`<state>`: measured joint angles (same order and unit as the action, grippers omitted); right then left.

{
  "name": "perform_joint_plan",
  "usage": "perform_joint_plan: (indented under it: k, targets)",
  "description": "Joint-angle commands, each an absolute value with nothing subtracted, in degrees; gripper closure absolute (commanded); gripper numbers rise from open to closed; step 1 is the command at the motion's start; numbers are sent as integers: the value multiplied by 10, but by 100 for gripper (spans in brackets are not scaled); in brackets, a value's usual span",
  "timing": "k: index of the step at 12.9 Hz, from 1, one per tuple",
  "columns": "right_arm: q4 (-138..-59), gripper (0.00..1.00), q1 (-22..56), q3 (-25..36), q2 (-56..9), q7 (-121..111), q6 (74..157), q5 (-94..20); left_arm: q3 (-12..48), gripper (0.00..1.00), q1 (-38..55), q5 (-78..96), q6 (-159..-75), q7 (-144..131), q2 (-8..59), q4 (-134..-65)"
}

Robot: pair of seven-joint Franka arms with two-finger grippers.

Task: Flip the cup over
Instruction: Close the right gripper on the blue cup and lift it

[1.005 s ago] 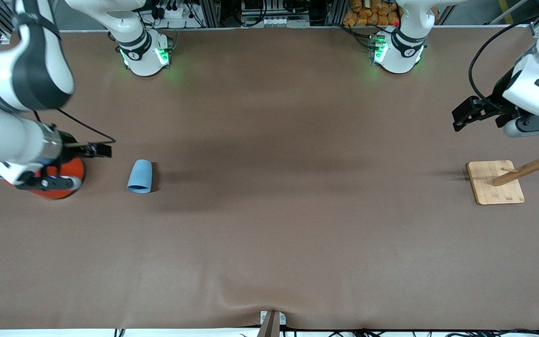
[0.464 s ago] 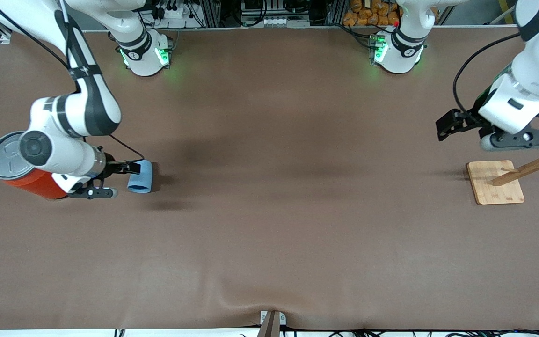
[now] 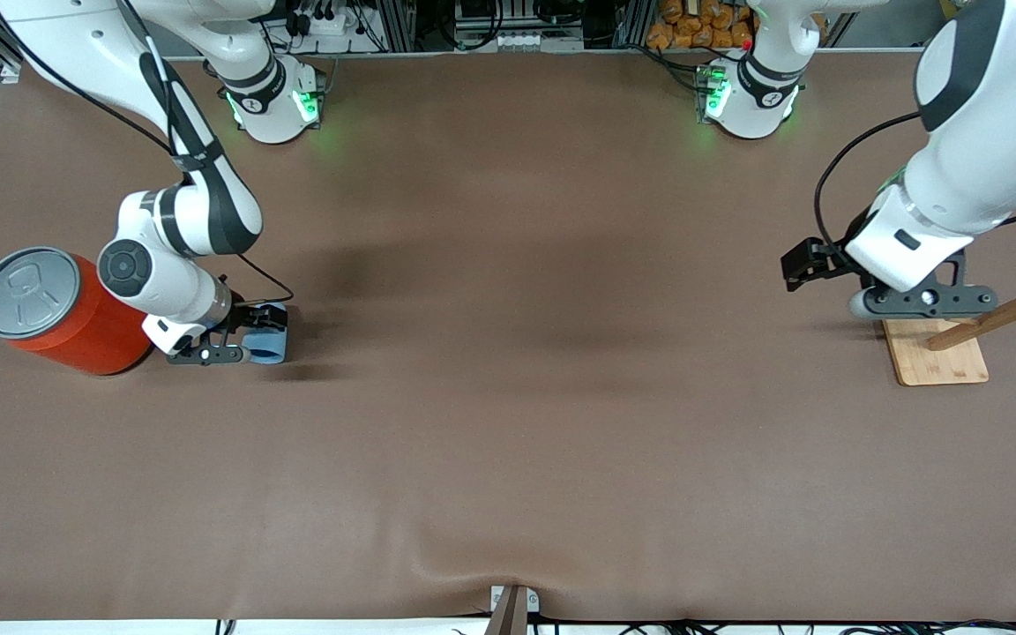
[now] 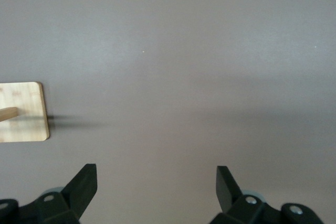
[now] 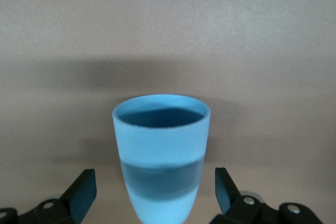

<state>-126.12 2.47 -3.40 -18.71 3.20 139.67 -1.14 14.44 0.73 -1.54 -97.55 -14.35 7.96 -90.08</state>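
Fingers of my right gripper [image 5: 152,192] spread wide, one on each side of the cup [image 5: 160,156], which lies on its side on the table [image 3: 508,397] between them. Just beside it stands the orange can [image 3: 58,313]. My left gripper [image 4: 156,184] hangs open near the wooden stand [image 3: 936,348].

The right claw [image 3: 254,333] has swung off the orange can [image 3: 58,310] — now straddling the cup [image 3: 268,335]; the left claw [image 3: 812,265] has dropped lower.
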Motion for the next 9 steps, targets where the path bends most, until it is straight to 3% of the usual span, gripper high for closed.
perform_joint_plan:
  k: [1,2,3,4,5,6,9]
  targets:
    - [-1274,0,26,-37,-214,22,1450,-15,144,0,13,-25,-990,-135,96,-890]
    - [-1274,0,27,-37,-223,21,1459,-15,144,0,22,-25,-998,-135,102,-890]
    - [-1274,11,26,-37,-228,17,1468,-15,144,0,27,-25,-1005,-137,108,-890]
    - [-1272,63,26,-37,-228,5,1463,-15,144,0,30,-24,-1012,-141,117,-890]
    - [-1265,90,25,-38,-227,-5,1455,-15,144,0,39,-23,-1020,-143,121,-890]
    - [-1247,100,26,-38,-227,-6,1431,-15,144,0,40,-22,-1028,-143,130,-889]
    - [-1124,100,38,-44,-229,-6,1254,-18,145,0,41,-16,-1070,-143,145,-889]
